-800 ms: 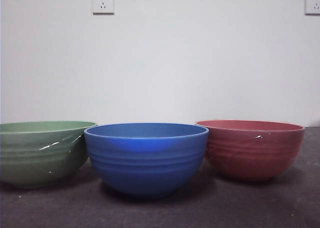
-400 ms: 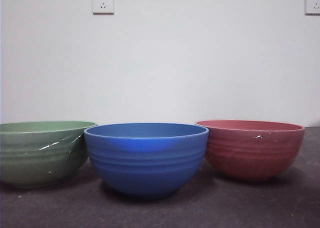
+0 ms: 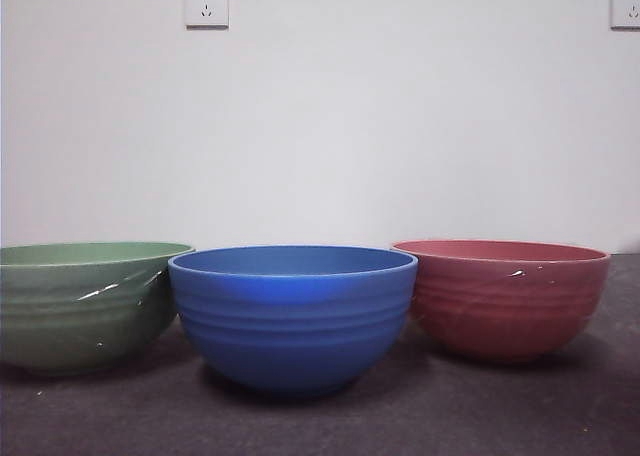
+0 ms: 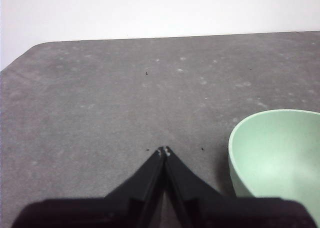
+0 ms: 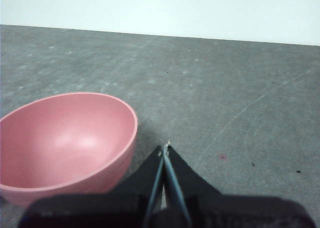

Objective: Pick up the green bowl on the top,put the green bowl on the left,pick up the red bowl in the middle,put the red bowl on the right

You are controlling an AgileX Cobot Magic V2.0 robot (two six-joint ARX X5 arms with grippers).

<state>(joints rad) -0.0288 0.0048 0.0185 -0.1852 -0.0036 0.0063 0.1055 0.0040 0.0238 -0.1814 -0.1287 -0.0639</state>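
Observation:
The green bowl [image 3: 85,304] stands upright on the table at the left in the front view. In the left wrist view the green bowl [image 4: 277,155] lies just beside my left gripper [image 4: 163,151], whose jaws are shut and empty above the bare table. The red bowl [image 3: 502,296] stands upright at the right. My right gripper [image 5: 165,148] hangs shut and empty beside the red bowl [image 5: 65,138], apart from its rim. Neither arm shows in the front view.
A blue bowl [image 3: 293,314] stands between the two others, nearest the camera. The dark grey table [image 3: 520,406] runs back to a white wall with two sockets [image 3: 206,5]. Its rounded corner [image 4: 35,48] shows in the left wrist view.

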